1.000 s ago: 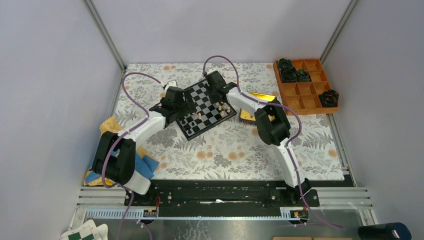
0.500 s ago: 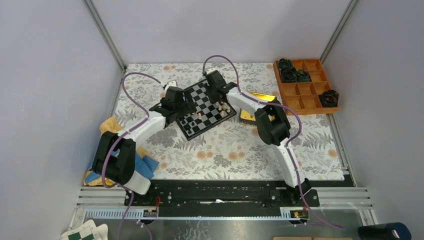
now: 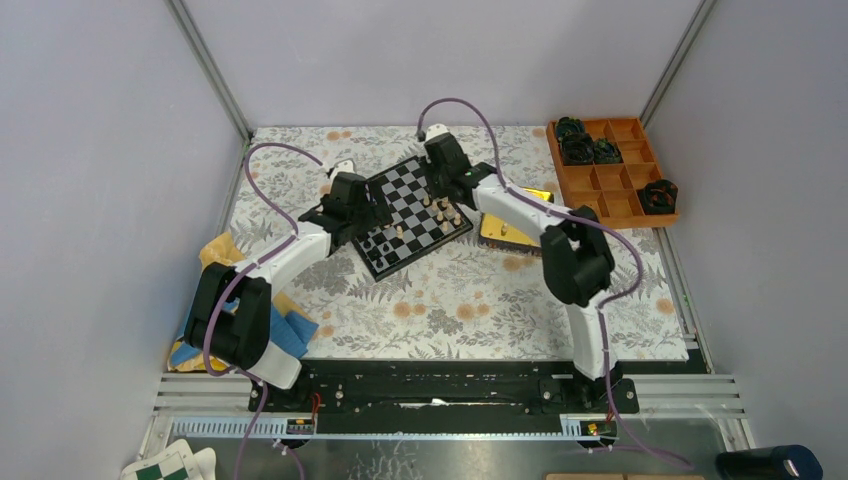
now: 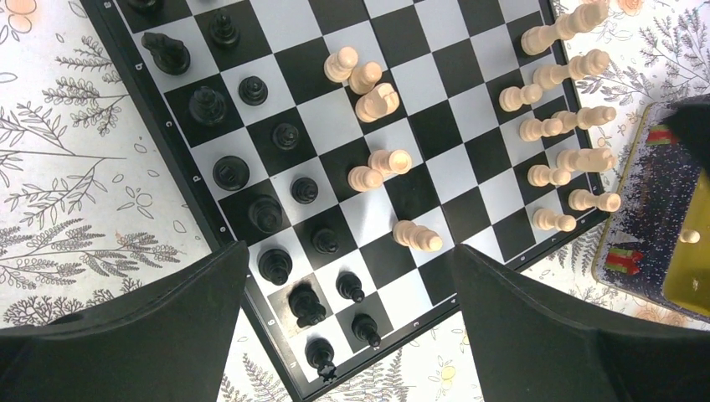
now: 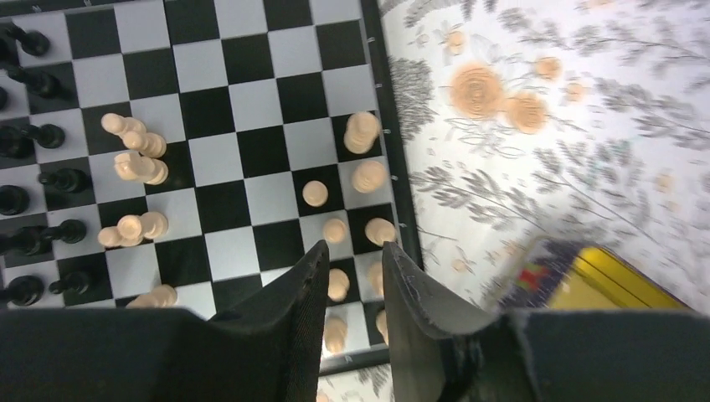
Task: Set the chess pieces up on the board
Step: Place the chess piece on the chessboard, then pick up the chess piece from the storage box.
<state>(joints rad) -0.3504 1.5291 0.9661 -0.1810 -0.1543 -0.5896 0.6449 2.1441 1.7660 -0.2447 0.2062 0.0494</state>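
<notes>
- Chess pieces (image 4: 378, 100) nearly all on the board (image 4: 431, 130), beneath both pincers, a light one in the gold tin; none gripped.
- Left pincer (image 4: 350, 255): fingers spread wide apart, empty, hovering above the black-piece side of the board.
- Right pincer (image 5: 356, 251): fingers parted by a narrow gap, nothing clamped between them, poised above the light-piece edge.
- Black pieces (image 4: 266, 213) in two rows along one edge; light pieces (image 4: 578, 159) bunched along the opposite edge, a few more on mid-board squares.
- Mid-board light pieces: upright or tipped over, hard to tell from the slanted wrist views.
- Hidden: parts of the board's edges behind the left fingers (image 4: 167, 335); several light pieces partly behind the right fingers (image 5: 276, 327); two corners of the board under the wrists in the top view.
- Blurred: floral print and tin at the right of the right wrist view.
- Gold tin (image 3: 505, 235) just beside the light-piece edge of the board, partly crossed by the right arm in the top view, cut off by the frame in both wrist views.
- Board askew, towards the far middle of the tabletop (image 3: 450, 300), on a floral cloth.
- Orange compartment tray (image 3: 612, 205) at the far right, well apart from the board, bulky black objects (image 3: 577, 148) in some compartments.
- Blue and yellow cloths (image 3: 295, 330) at the near left, largely hidden by the left arm.
- Cut off at the bottom edge: green-and-white checkered item (image 3: 170, 465) and a dark cylinder (image 3: 770, 462).
</notes>
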